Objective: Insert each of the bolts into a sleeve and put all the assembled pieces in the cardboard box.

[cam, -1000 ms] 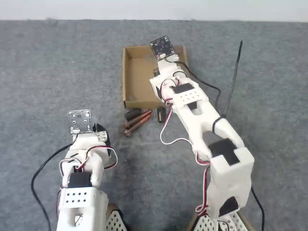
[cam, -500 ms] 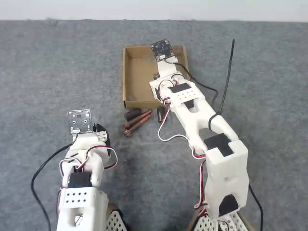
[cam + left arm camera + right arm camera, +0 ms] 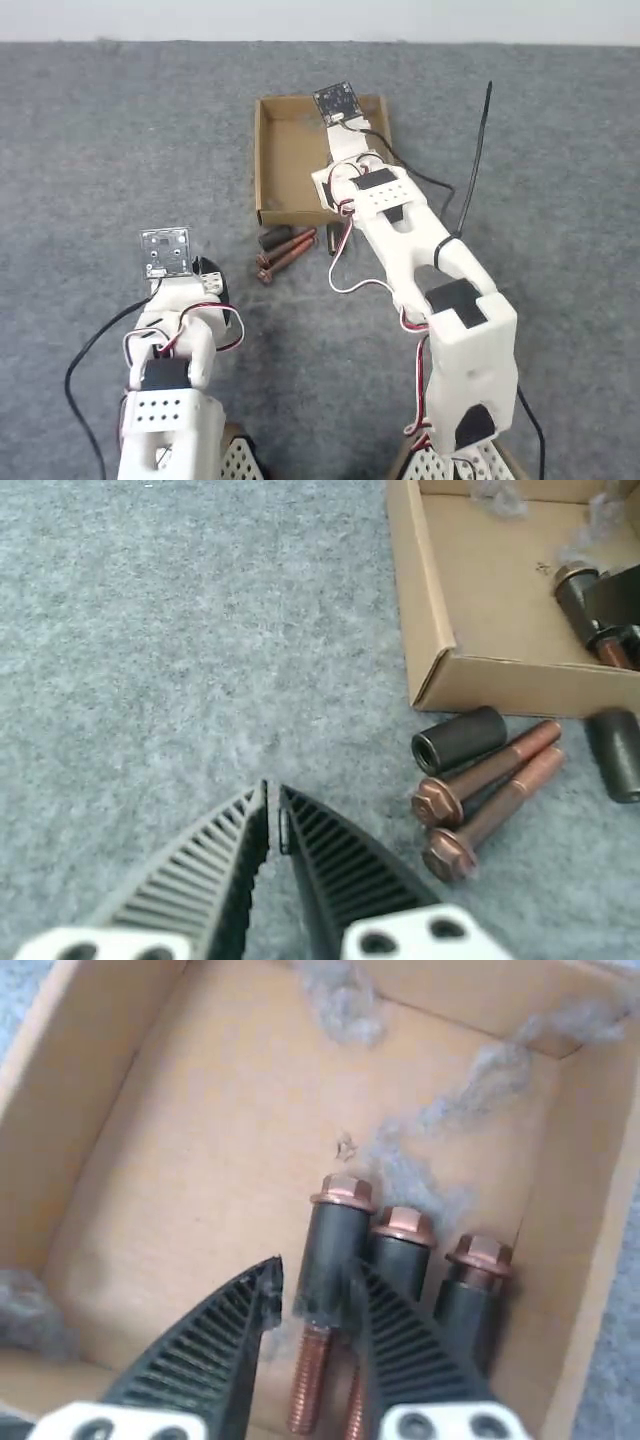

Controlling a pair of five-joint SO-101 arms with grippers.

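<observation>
Three assembled bolt-and-sleeve pieces lie side by side on the floor of the cardboard box point(image 3: 190, 1130). My right gripper point(image 3: 317, 1276) is down inside the box, open, with its fingers straddling the first piece point(image 3: 330, 1235); the other two point(image 3: 400, 1250) point(image 3: 478, 1285) lie just beside it. In front of the box point(image 3: 262, 160) two copper bolts point(image 3: 485, 772) point(image 3: 495, 812) lie together on the carpet, with one black sleeve point(image 3: 460, 738) against them and another sleeve point(image 3: 618, 752) a little apart. My left gripper point(image 3: 272, 802) hovers shut over bare carpet, short of the bolts.
Grey carpet point(image 3: 120, 140) covers the whole table. Tufts of grey fluff point(image 3: 345, 1005) lie in the box's far corners. The right arm's black cable point(image 3: 478, 150) stands up beside the box. Open carpet lies left of the loose parts.
The right arm has shifted slightly over the box, elbow and cable swinging a little to the left. The left arm and the loose parts have not moved.
</observation>
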